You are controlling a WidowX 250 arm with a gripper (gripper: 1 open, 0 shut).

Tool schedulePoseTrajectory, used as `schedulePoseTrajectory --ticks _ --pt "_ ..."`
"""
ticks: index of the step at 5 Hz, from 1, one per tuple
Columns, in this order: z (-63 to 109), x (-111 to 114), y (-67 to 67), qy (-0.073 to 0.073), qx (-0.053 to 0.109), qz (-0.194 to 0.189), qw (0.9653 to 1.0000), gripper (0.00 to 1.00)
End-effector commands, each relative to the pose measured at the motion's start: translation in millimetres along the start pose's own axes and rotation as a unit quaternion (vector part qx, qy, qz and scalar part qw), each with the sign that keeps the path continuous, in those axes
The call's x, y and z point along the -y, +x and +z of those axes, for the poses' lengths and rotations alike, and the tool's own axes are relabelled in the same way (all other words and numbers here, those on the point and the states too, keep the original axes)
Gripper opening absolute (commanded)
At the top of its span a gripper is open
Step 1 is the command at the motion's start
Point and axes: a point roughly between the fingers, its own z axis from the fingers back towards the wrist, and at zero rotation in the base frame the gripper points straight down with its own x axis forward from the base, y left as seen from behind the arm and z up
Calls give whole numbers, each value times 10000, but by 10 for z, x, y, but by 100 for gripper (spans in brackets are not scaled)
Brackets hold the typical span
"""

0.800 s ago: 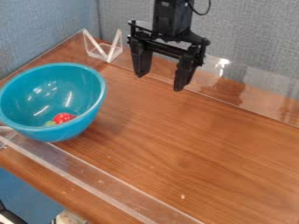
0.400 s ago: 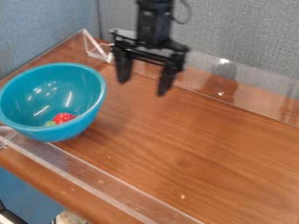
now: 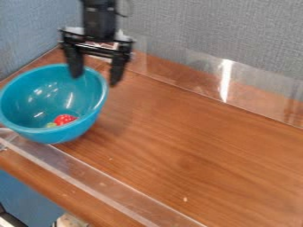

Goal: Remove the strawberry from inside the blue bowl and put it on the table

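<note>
Item: black two-fingered gripper (image 3: 96, 74), jaws wide, nothing held, above the far rim of the glossy teal-blue plastic bowl (image 3: 85, 120); red toy strawberry (image 3: 64, 119) inside; step, apparently the approach; next move, centring over the fruit, then lowering.

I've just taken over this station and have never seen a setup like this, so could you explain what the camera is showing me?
The black machine at the top of the picture is a robot arm, coming down from above. It ends in two dark fingers, spread apart, with nothing held between them. They hang near the far side of a large, glossy blue bowl.

One fixed-looking view serves here, looking down at an angle onto a brown wooden table with a clear rim along its edges. Inside the bowl lies a small red strawberry, which the job is to move onto the table.
</note>
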Motion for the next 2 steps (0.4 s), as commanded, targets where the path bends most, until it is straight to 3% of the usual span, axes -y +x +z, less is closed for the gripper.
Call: schedulePoseTrajectory --ticks 1,2 --pt "26 -243 56 57 258 147 9995 100" --pt "-79 -315 75 31 301 291 9991 100"
